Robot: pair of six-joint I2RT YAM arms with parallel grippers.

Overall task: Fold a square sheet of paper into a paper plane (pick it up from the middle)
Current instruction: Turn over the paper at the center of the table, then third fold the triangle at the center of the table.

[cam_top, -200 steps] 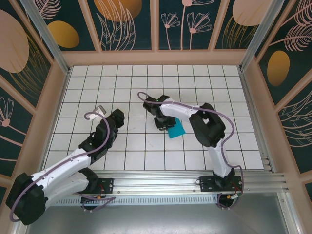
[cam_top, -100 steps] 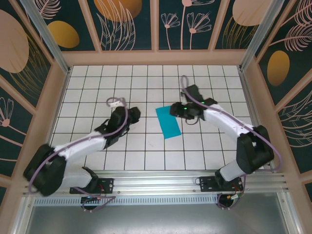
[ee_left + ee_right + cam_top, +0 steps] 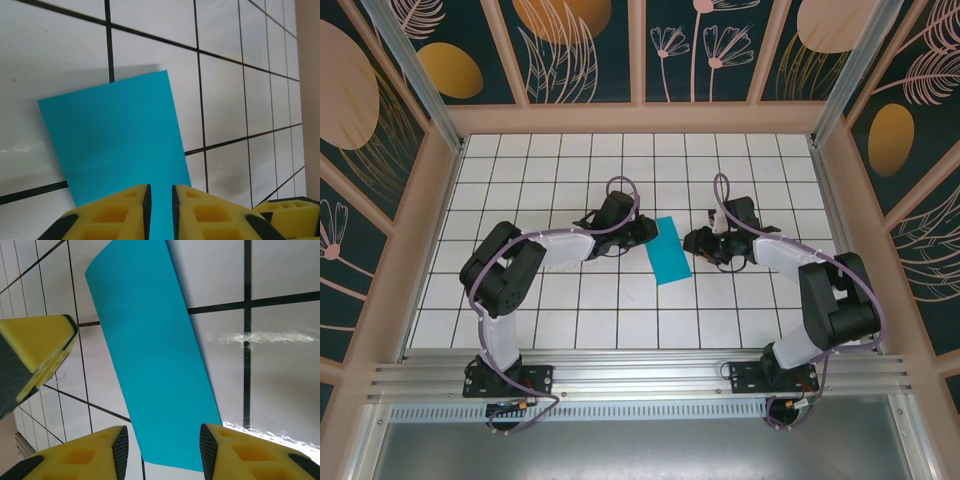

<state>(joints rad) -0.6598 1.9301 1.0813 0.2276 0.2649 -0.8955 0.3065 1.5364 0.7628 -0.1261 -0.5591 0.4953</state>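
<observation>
The white grid table (image 3: 520,200) takes up the middle of the top view, walled in by patterned panels (image 3: 580,50). My left arm (image 3: 555,245) rises from its base at the lower left, bends, and runs toward the centre of the frame. My right arm (image 3: 790,258) mirrors it from the lower right, so the two point at each other near the centre.

Between them lies the teal sheet of paper (image 3: 669,250), flat on the tiles just right of the frame's centre. It is a slanted oblong, longer than it is wide.

My left gripper (image 3: 648,232) sits at the sheet's upper left edge. In its wrist view the yellow fingers (image 3: 115,210) at the bottom of the frame stand almost together, with a thin slit between them and teal showing through. Whether they pinch the paper I cannot tell.

My right gripper (image 3: 693,242) sits at the sheet's right edge, jaws partly open and grasping nothing. In its wrist view the sheet's near end lies between the two yellow pads (image 3: 90,455) at the bottom.
</observation>
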